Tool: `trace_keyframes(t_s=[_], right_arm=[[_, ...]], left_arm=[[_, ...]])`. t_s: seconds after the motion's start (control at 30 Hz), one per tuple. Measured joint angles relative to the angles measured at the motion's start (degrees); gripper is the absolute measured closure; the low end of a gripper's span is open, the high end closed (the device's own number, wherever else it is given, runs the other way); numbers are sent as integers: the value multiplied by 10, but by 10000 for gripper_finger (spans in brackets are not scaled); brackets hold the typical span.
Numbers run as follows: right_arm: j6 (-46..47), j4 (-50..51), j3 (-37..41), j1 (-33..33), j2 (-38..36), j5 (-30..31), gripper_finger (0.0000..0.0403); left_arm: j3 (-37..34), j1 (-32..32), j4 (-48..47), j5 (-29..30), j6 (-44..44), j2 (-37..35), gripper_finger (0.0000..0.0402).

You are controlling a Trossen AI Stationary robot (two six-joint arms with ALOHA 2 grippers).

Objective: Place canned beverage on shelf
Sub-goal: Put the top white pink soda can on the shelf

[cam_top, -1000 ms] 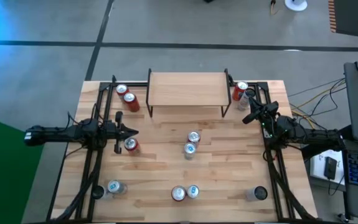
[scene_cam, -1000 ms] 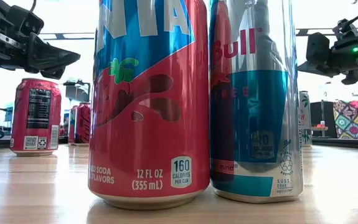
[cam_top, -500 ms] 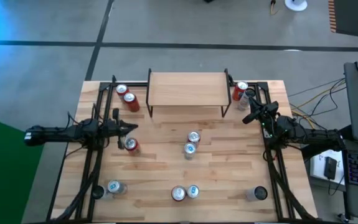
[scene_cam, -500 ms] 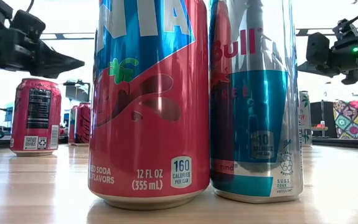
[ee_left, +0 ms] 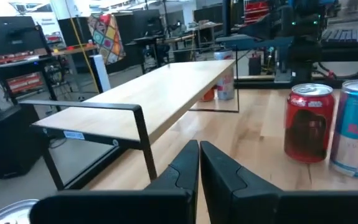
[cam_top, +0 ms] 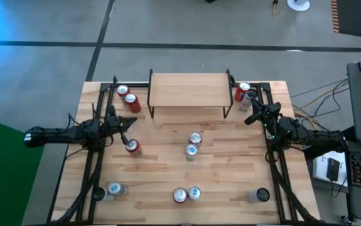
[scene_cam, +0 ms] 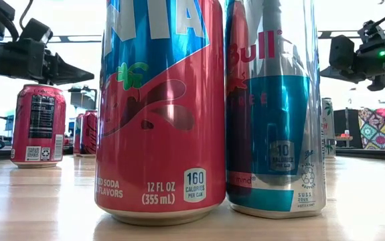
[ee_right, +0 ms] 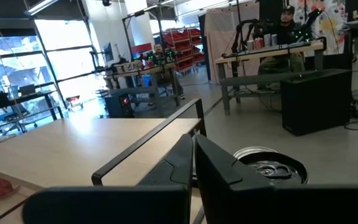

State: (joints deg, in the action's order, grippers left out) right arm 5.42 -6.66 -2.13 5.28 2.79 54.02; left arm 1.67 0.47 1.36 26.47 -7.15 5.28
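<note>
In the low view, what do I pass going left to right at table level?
Dark red can → strawberry soda can → Red Bull can → slim can far back.

I count twelve cans (cam_top: 195, 139) standing on the worktop (cam_top: 230, 179). One shelf (cam_top: 189, 90) sits at the far edge. Two arms, each with one gripper.

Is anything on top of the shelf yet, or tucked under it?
The shelf top is bare: no can on it. In the left wrist view the space under the plank looks empty, with cans showing beyond its far end. From above, the plank hides the table beneath.
</note>
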Motion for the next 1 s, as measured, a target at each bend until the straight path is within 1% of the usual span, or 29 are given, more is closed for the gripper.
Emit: trace_keyframes(t_s=[0.07,0.13,0.23,0.3,0.37,0.53,0.63,0.7,0.8,0.87,0.9,1.0], right_arm=[[8,0,0,0,0,-2,394],[40,1,0,0,0,-12,394],[132,-2,0,0,0,-56,394],[182,-5,0,0,0,-86,394],[194,-8,0,0,0,-99,394],[189,-13,0,0,0,-94,394],[217,-14,0,0,0,-90,394],[220,-15,0,0,0,-90,394],[223,-15,0,0,0,-92,394],[241,-17,0,0,0,-103,394],[249,-18,0,0,0,-115,394],[248,-28,0,0,0,-193,394]], left_arm=[[0,1,0,11,-27,1,402],[0,3,2,50,-67,0,402],[0,3,5,100,-84,0,402],[0,3,10,121,-82,-1,402],[0,4,13,120,-81,-1,402],[-1,5,35,118,-78,-1,402],[-1,5,65,116,-71,-1,402],[-1,5,107,114,-40,-1,402],[-1,5,204,106,67,-2,402],[-1,5,256,105,138,-2,402],[-1,5,273,105,156,-2,402],[-1,5,300,105,163,-2,402]])
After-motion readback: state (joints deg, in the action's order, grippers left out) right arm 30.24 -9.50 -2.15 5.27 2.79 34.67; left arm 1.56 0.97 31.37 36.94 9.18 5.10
